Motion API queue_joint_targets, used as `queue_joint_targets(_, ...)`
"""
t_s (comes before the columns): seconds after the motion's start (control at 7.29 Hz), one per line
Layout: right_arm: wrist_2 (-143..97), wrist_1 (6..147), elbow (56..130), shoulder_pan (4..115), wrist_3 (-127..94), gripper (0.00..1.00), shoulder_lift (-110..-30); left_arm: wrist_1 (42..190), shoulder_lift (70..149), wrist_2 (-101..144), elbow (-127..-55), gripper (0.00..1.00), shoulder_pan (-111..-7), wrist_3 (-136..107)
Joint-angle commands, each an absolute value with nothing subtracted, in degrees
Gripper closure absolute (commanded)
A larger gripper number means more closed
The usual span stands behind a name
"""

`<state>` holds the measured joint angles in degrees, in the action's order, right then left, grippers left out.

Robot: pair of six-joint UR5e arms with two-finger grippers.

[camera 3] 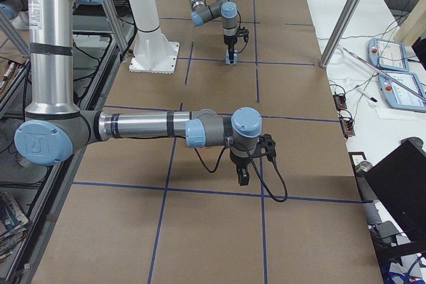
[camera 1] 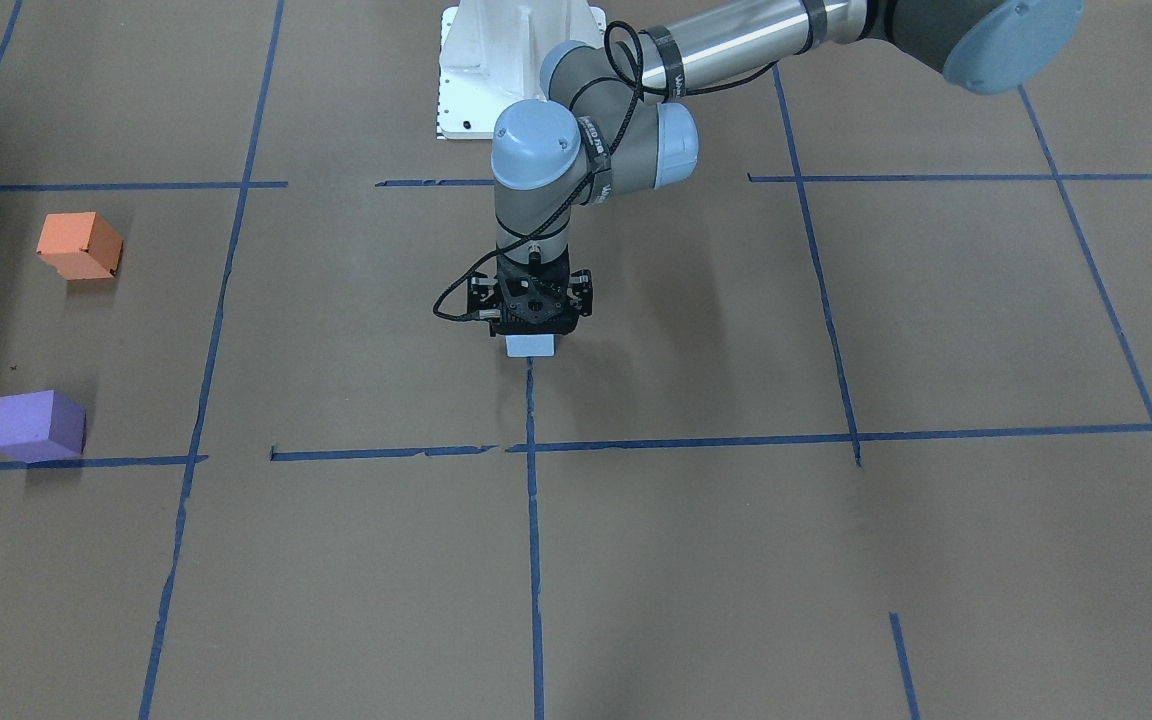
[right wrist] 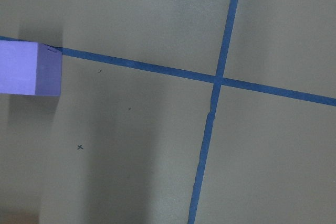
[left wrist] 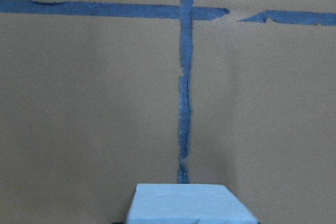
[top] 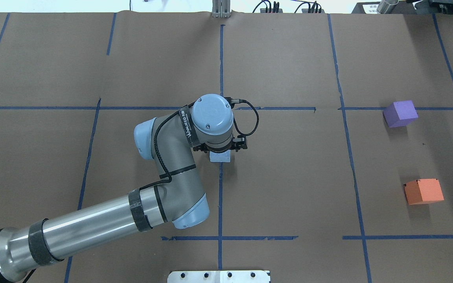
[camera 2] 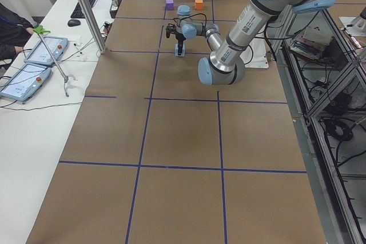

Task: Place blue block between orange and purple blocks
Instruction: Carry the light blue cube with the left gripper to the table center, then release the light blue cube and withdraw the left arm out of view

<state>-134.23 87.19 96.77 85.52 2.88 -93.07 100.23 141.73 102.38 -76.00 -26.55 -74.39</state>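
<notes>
We see the left gripper opening over the blue block at the middle of the table, over a blue tape line — well apart from the orange block and the purple block, which sit toward the robot's right with brown paper between them. The right gripper hangs over the table — we cannot tell how its jaws stand.

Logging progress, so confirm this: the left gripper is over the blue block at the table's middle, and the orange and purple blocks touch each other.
Not quite. The orange block and the purple block do not touch; the overhead view shows bare table between them. The rest holds: the left gripper is over the blue block at the table's middle.
</notes>
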Motion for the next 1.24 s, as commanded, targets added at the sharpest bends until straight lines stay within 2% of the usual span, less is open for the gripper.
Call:
queue_joint_targets(0.0,-134.3,87.2,96.8,85.5,2.8,0.00,-93.1,97.4,141.1,104.7,-79.7,0.00,-29.2,-74.4)
queue_joint_targets(0.14,-134.2,87.2,96.8,85.4,2.9,0.00,-93.1,93.8,139.0,109.2,-85.2,0.00,-32.2,-72.3)
queue_joint_targets(0.41,-134.2,87.2,96.8,85.4,2.9,0.00,-92.9,86.3,128.4,115.5,-99.9,0.00,-40.5,-58.9)
queue_joint_targets(0.55,-134.3,87.2,96.9,85.4,2.8,0.00,-92.7,85.5,122.1,119.6,-103.6,0.00,-46.5,-49.8)
queue_joint_targets(0.96,-134.6,87.2,97.3,85.3,2.5,0.00,-90.9,85.7,103.9,127.6,-104.8,0.00,-67.2,-14.8)
queue_joint_targets(1.1,-135.0,87.2,97.6,85.3,2.5,0.00,-90.4,85.6,100.7,128.1,-103.6,0.00,-73.8,-6.2)
